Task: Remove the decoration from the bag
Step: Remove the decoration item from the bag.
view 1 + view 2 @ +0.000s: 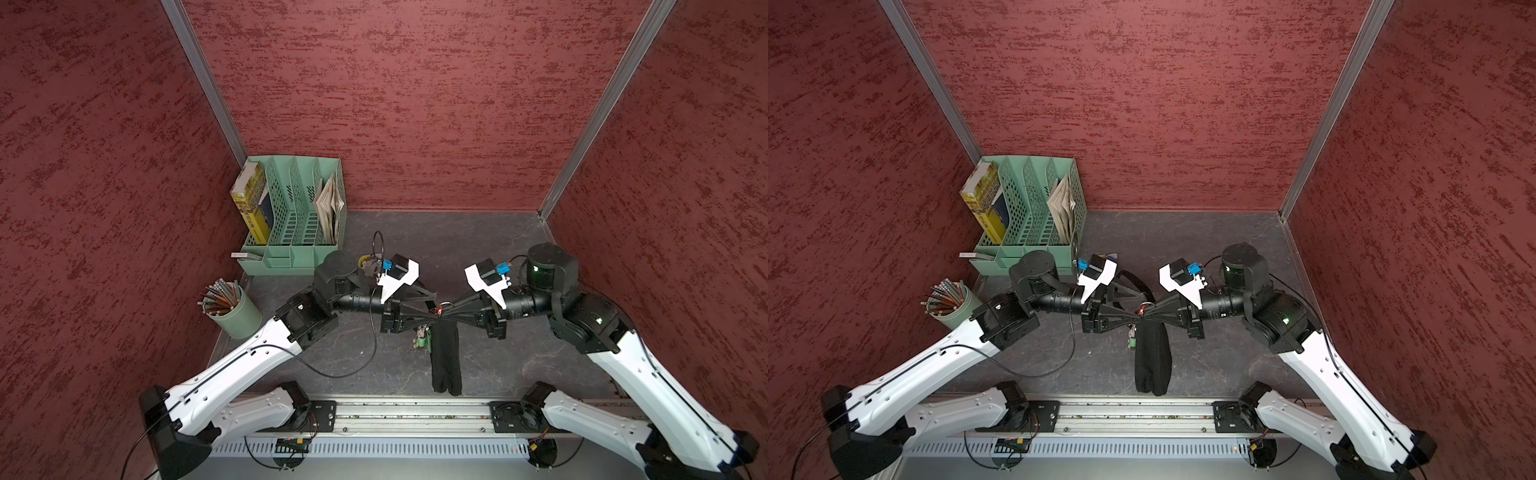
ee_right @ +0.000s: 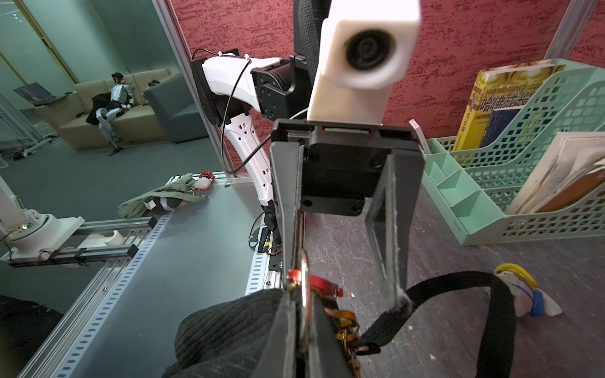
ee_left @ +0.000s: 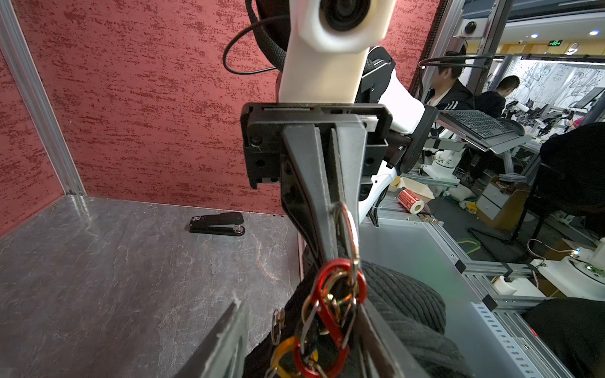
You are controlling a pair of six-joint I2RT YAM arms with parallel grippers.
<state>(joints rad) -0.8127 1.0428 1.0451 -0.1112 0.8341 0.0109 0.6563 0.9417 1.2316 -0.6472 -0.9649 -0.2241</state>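
The bag (image 1: 445,357) hangs over the middle of the table (image 1: 498,257) between the two arms. The right end effector (image 1: 446,313) is clenched on the metal ring (image 3: 351,229) at the bag's end. The left end effector (image 1: 434,306) is released: its jaws stand apart on either side of the red carabiner (image 3: 330,314), which links the decoration (image 1: 422,336) to that ring. The step in hand looks like freeing this clip. To do it well, the right arm should hold the ring steady. The left jaws should close across the carabiner's body, near its gate rather than on the amber links below, then work it off the ring without dragging the strap (image 2: 497,311) along. Whether the bag's lower end touches the table I cannot tell from above. At the far left corner, the green file organizer (image 1: 299,216) holds a yellow book (image 1: 249,199) in its end compartment and papers (image 1: 330,208) in the opposite end; the slots between look empty. Nearer, the round cup (image 1: 243,316) is packed with pencils (image 1: 218,295).
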